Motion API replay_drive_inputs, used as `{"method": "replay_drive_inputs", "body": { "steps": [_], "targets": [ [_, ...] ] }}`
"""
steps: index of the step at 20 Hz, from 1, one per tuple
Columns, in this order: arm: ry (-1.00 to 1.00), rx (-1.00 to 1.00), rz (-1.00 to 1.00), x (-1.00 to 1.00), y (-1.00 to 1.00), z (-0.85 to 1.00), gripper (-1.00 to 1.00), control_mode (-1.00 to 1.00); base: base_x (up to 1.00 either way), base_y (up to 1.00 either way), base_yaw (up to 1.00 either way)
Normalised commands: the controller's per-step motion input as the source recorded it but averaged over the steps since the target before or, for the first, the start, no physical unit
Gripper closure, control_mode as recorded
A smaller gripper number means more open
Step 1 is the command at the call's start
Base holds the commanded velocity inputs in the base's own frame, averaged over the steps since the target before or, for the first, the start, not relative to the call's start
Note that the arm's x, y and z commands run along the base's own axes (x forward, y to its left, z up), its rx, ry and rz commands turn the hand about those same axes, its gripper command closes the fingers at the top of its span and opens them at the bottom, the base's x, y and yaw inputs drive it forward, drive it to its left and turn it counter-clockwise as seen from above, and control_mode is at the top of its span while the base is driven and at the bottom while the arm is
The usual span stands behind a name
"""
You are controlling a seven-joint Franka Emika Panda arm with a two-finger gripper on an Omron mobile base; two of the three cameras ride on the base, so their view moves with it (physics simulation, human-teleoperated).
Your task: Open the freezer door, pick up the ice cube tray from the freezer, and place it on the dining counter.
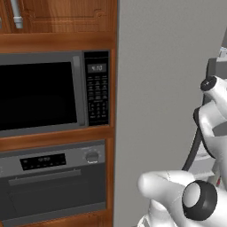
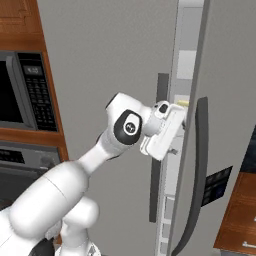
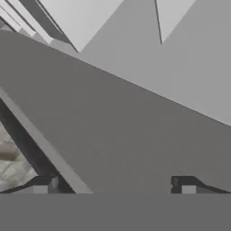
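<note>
Kitchen wall: fingers [image 3: 188, 188] spread apart at freezer door [image 2: 220, 90] edge, ajar

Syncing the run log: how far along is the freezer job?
Done: the freezer door is cracked ajar, a gap showing at its edge. In hand: the gripper sits at that gap, fingertips apart in the hand view, apparently working it wider. Left: finish opening, grab the tray, place it on the counter.

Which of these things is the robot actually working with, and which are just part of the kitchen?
Part of the job:
- freezer
- freezer door, slightly ajar, with its dark bar handle
- gripper, fingers apart, close against a grey panel

Just kitchen:
- microwave
- built-in oven
- wood cabinets
</note>
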Motion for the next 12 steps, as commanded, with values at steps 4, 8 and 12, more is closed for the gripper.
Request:
{"method": "replay_drive_inputs", "body": {
  "steps": [4,8,12],
  "targets": [
    [0.31,0.0,0.0,0.35,-0.84,0.0,-1.0,-1.0,0.0,0.0,0.0],
    [0.09,0.0,-0.07,-0.66,-1.0,0.0,-1.0,-1.0,0.0,0.0,0.0],
    [0.03,0.0,-0.13,-0.77,-1.0,0.0,-1.0,-1.0,0.0,0.0,0.0]
  ]
}}
